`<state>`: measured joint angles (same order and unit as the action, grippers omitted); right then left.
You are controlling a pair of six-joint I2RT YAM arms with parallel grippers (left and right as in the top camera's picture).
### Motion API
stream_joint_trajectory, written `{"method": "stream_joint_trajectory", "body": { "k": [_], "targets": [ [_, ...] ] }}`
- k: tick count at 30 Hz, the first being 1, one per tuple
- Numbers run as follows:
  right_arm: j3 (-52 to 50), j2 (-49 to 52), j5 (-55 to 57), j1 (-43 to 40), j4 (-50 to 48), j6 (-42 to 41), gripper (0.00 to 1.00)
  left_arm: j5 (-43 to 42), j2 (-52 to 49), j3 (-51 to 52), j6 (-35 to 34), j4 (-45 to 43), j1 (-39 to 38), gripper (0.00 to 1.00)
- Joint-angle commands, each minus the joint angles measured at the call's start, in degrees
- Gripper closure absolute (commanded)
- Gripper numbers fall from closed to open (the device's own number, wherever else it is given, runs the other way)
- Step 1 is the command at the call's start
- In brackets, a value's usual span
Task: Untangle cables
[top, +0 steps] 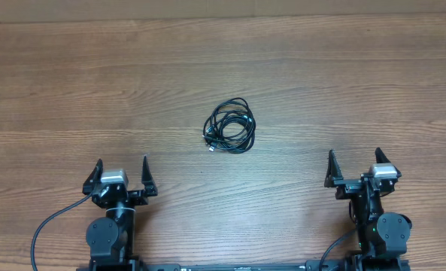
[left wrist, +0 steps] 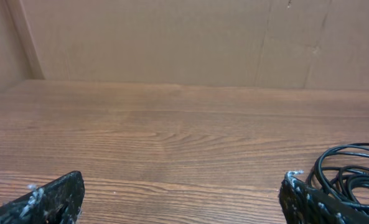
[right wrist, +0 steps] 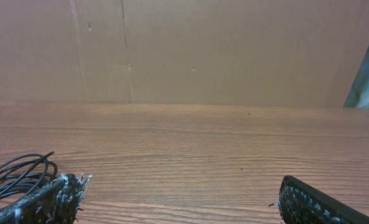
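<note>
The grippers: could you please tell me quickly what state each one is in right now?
Left gripper: open, holding nothing.
Right gripper: open, holding nothing.

Overhead looks down; low, forward wrist views share cables (top: 229, 126).

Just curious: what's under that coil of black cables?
Only the wooden table shows, through the middle of the cables. What lies right beneath the strands is covered.
</note>
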<state>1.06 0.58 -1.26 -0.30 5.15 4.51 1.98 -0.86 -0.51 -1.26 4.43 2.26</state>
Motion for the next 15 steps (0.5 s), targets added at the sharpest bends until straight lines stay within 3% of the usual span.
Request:
{"method": "stream_joint_trajectory", "body": {
  "k": [1,2,7,12,15],
  "targets": [
    [-0.59,-0.42,0.11,0.28,-0.33,-0.17,0.00,1.07,0.61,0.24,2.16,-0.55,-0.17,0.01],
    [-0.59,-0.42,0.11,0.28,-0.33,-0.17,0.00,1.36,0.61,0.24,2.19,-0.63,-0.15,0.01],
    [-0.59,-0.42,0.11,0.28,-0.33,-0.17,0.00,-13.09,0.61,0.24,-5.77,-1.99,-0.31,0.00],
    [-0.59,-0.42,0.11,0.28,-0.33,-0.17,0.00,-25.75,0.61,0.09,-6.14,-16.59,-0.26,0.00],
    [-0.59,-0.42,0.11,0.28,-0.33,-0.17,0.00,-24.57,0.59,-1.84,-8.72,-21.62,-0.26,0.00]
  ]
}}
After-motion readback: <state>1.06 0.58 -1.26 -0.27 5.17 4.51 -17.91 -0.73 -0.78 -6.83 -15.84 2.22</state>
